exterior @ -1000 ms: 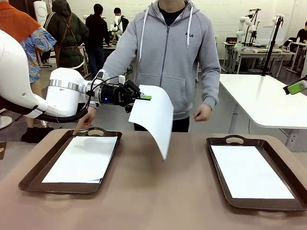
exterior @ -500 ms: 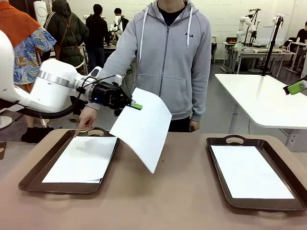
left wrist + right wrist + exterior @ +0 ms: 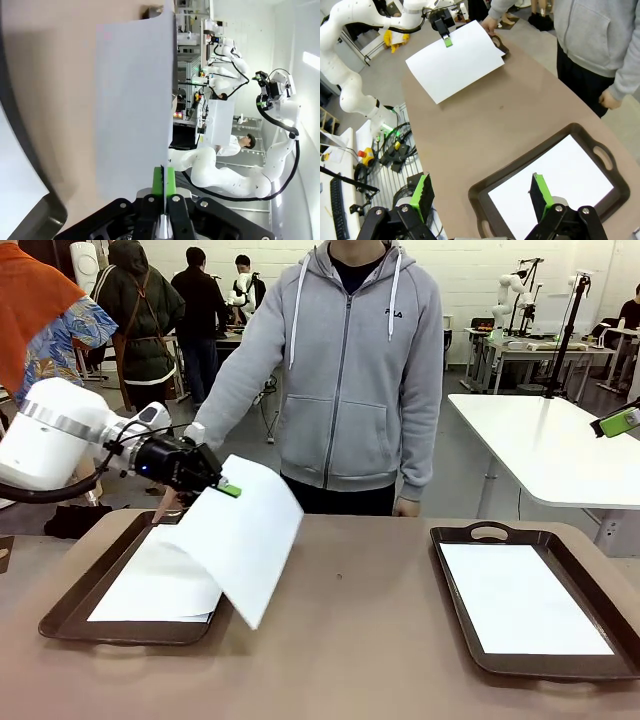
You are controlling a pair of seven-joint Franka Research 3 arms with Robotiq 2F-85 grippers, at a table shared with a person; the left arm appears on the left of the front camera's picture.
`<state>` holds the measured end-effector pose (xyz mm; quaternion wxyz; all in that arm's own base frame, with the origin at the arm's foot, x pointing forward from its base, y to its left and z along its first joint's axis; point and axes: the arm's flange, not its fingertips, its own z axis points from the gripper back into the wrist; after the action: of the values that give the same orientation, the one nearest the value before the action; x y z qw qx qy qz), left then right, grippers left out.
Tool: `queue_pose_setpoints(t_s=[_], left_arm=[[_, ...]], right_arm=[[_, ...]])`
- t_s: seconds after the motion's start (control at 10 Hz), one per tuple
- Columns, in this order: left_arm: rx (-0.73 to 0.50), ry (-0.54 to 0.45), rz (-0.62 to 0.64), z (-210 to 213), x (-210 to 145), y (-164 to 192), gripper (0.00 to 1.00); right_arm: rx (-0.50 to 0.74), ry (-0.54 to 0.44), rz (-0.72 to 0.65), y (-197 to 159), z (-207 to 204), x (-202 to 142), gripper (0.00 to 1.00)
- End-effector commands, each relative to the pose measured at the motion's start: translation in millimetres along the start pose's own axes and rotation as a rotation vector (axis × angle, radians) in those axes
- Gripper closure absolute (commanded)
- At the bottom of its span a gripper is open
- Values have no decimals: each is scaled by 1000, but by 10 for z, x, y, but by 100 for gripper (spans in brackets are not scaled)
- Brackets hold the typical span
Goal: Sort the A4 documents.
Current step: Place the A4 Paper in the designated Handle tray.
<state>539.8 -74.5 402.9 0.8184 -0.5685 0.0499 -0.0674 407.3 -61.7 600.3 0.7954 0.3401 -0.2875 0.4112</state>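
Near side: R claw [image 3: 482, 197] w/ pads spread apart, nothing in it, above R tray [image 3: 470, 645], which has a sheet [image 3: 522, 598] lying flat in it. L tray [image 3: 70, 610] also has a sheet [image 3: 150, 585] in it. L claw [image 3: 228, 488] clamped on edge of a third sheet [image 3: 240, 540], held tilted in air over L tray's R side & counter [image 3: 350, 640]. Far side: person's hand [image 3: 168, 503] at L tray's handle.

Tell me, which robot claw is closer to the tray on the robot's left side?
The left gripper. It hangs just above the left tray, pinching a paper sheet. The right gripper is open over the right tray, far across the table.
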Motion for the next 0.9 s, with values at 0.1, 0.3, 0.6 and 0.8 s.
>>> queue_pose_setpoints(t_s=[0.1,0.3,0.6,0.8], left_arm=[[16,19,53,253,-31,182,99],[45,-23,68,426,77,423,99],[91,-94,76,658,182,649,99],[158,-85,73,757,192,609,99]], right_arm=[[7,-4,2,10,1,0,0],[7,-4,2,10,1,0,0],[7,-4,2,10,1,0,0],[7,-4,2,10,1,0,0]])
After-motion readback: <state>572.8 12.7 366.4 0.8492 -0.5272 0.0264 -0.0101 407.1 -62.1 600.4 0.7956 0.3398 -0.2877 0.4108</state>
